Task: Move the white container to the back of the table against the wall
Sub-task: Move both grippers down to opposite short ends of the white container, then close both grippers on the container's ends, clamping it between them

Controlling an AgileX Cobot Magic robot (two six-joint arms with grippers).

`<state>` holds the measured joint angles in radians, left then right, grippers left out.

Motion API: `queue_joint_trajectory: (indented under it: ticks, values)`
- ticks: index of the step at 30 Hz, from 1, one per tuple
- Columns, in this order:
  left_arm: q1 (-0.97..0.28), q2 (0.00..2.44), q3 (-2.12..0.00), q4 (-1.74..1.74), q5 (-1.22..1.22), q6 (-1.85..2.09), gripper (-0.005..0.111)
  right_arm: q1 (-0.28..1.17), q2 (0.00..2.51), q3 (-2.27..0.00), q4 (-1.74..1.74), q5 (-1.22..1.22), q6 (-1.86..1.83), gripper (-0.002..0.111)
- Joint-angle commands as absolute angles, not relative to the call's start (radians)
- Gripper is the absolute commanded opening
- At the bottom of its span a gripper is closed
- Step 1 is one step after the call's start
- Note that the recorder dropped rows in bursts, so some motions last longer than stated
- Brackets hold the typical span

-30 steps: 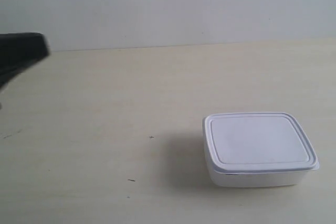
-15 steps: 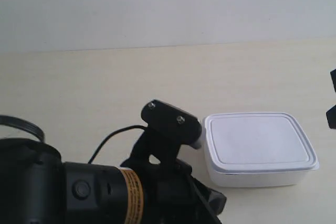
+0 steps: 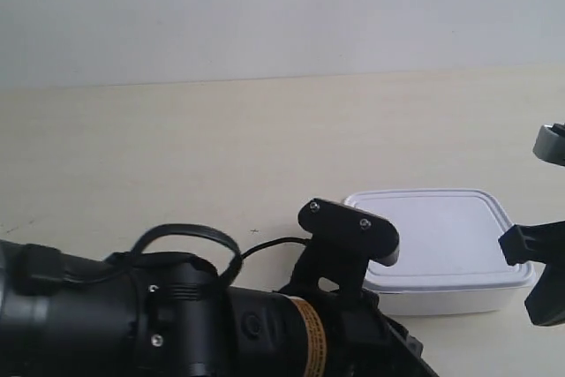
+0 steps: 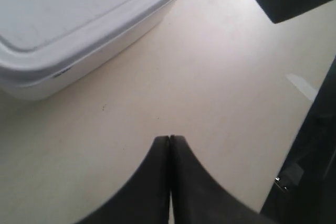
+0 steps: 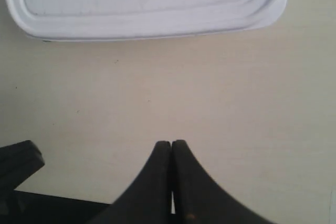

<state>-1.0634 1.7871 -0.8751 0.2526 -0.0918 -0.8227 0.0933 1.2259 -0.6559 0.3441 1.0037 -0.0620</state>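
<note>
White plastic, lid on: the box (image 3: 441, 236) sits on the table (image 3: 177, 147), well apart from the wall (image 3: 265, 6). The left claw (image 4: 169, 139) and right claw (image 5: 171, 142) hover nearby, clenched on nothing, likely to shove rather than grip.

Nothing readable is showing in any view. An orange-yellow label band (image 3: 308, 343) is wrapping around the black arm (image 3: 106, 315) at the exterior view's left, and its dark print is coming out too small and blurred to make out. In the left wrist view, a tiny dark mark (image 4: 62, 72) is sitting on the side wall of the white container (image 4: 79, 19), just under the lid rim, too smeared to read.
</note>
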Motion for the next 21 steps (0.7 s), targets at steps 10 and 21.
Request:
queue_joint_trajectory:
  ticks: [10,21]
  values:
    - [-1.057,1.903,-1.000,0.252,-0.069,-0.839,0.000,0.113,1.390,-0.654,0.297,0.926,-0.090,0.000]
    - [-1.016,1.937,-1.014,0.252,0.000,-0.837,0.000,0.239,1.508,-0.656,0.244,0.777,0.024,0.000]
